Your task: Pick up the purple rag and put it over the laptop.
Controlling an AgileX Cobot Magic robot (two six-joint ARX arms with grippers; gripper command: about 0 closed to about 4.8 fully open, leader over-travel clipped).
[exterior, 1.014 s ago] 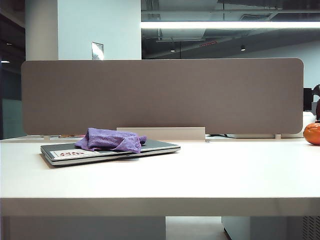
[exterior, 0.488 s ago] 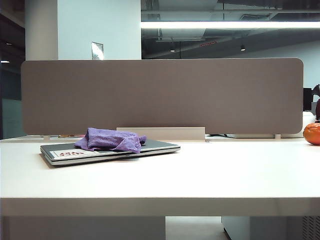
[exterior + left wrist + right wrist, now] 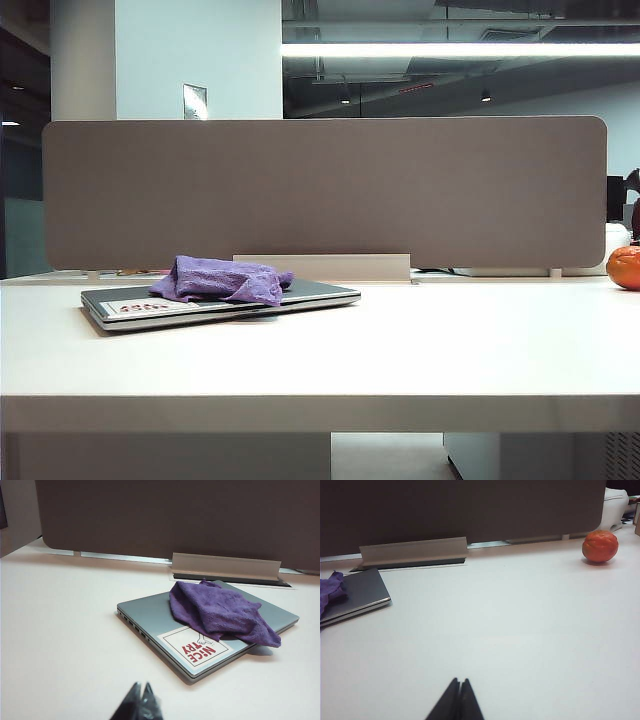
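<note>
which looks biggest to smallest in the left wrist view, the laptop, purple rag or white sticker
1. laptop
2. purple rag, lying on the lid
3. white sticker
No close calls; all three sit together.

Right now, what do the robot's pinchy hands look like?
Only the tips show. The left gripper ends in two thin black jaws tapering to a point, like a beak. The right gripper looks the same: black, smooth and pointed. No cables or markings are visible, and the arms themselves are out of view.

Nubby, matt terry on the purple rag [image 3: 217, 611]; smooth satin metal on the laptop [image 3: 150, 612]; matt white table [image 3: 60, 630].
</note>
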